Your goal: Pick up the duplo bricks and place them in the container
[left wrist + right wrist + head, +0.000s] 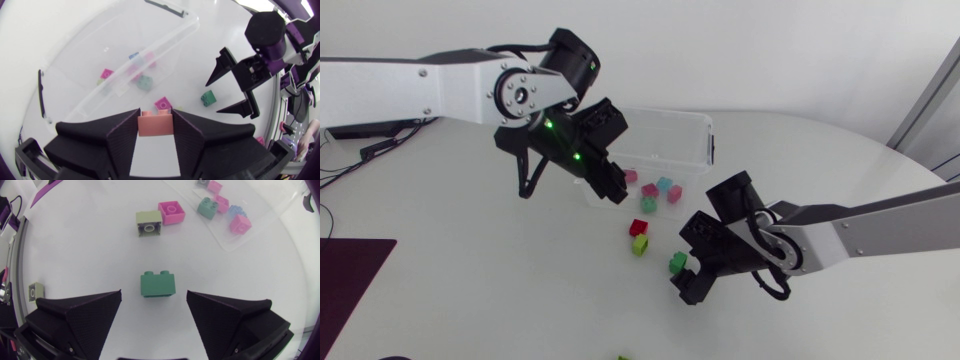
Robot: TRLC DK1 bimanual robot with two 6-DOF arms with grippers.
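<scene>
**Left wrist view.** The left end effector [155, 114] pinches a salmon-pink plastic duplo brick [155, 129]. Both fingers press on it from opposite sides. It is held above the white worktop [60, 30], just beside the clear rectangular plastic container [115, 37]. The head view hides this brick behind the end effector's black body. It shows only the left arm [410, 90] hanging at the container's near long wall.

**Right wrist view.** The right end effector [154, 296] is spread wide. A dark green plastic duplo brick [158, 281] lies on the worktop between the fingers and touches neither. Ahead of it, a pale olive plastic brick [149, 223] and a pink plastic brick [171, 212] lie just beside each other outside the container. Past them, the container corner holds a teal brick [206, 207], a light blue brick [235, 212] and several pink bricks [239, 224]. A small pale brick [36, 292] lies on the worktop beside one finger. The left wrist view does not show this brick.

**Head view.** The two loose bricks lie between the container and the right end effector. The right arm [880, 225] enters from the right edge.

**Markings.** No print on the bricks or the container can be read.
</scene>
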